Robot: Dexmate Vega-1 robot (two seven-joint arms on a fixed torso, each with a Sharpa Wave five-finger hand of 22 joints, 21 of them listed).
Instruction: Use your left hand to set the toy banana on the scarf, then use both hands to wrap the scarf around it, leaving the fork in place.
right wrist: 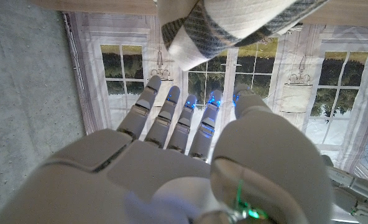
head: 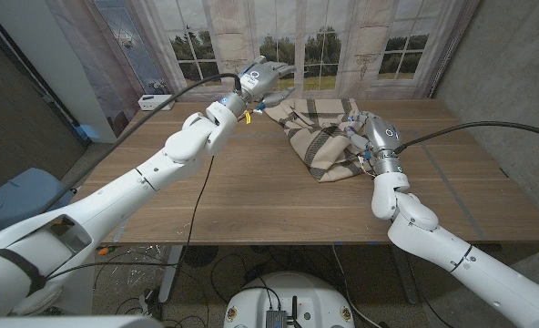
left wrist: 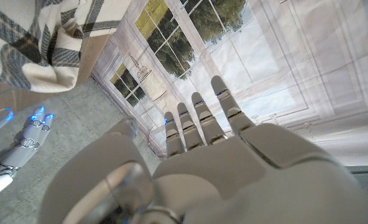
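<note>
The plaid scarf lies bunched in folds at the back middle of the wooden table; whatever its folds cover is hidden. My left hand hovers over the scarf's far left end, its fingers straight and spread with nothing in them. A scarf corner shows in the left wrist view. My right hand is at the scarf's right edge, fingers stretched out and empty, a scarf fold just beyond them. A small yellow bit shows by my left wrist; I cannot tell what it is.
A printed window backdrop hangs right behind the table's far edge. A small white box sits on the table's back left corner. Black cables trail from both arms across the table. My right hand also appears in the left wrist view.
</note>
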